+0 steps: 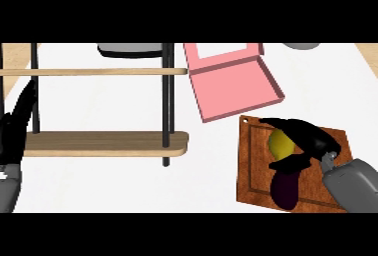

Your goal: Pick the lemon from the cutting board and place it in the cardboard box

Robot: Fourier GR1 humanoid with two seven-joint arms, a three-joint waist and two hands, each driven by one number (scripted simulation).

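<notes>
A yellow lemon (280, 144) lies on the brown cutting board (255, 170) at the lower right. My right hand (306, 137) is on the board with its fingers and thumb curled round the lemon, hiding much of it. A dark purple eggplant (286, 189) lies on the board just below the lemon, partly under the thumb. The open pink box (235, 87) sits just beyond the board's top left corner, its lid raised behind it. My left hand (15, 130) shows at the left edge, fingers straight and pointing up, holding nothing.
A black-framed wooden shelf rack (103, 142) stands at the left and centre, its post (167, 100) close to the box's left side. A grey round object (133, 49) sits at the back, another (303, 46) at the top right.
</notes>
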